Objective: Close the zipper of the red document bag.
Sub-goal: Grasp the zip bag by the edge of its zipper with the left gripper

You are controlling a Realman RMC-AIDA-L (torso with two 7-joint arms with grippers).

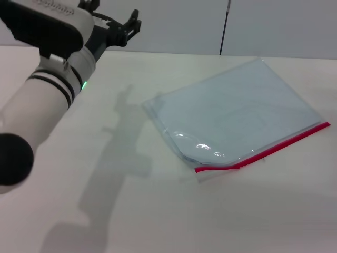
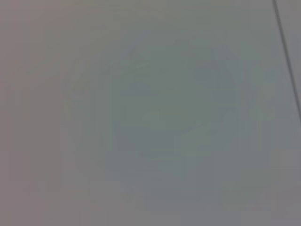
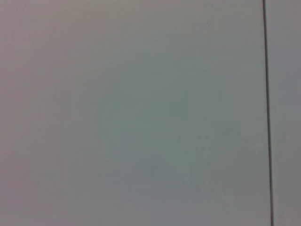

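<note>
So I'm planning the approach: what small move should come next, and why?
Probably swing the left gripper, raised at the far left of the white table, toward the flat red document bag; nothing touches its bright red zipper strip yet.

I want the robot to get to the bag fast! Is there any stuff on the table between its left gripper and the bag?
No, nothing visible blocks it. Only bare table lies between the left gripper, raised at the far left, and the red document bag. The zipper runs along the bag's near edge. The right gripper is out of sight.
</note>
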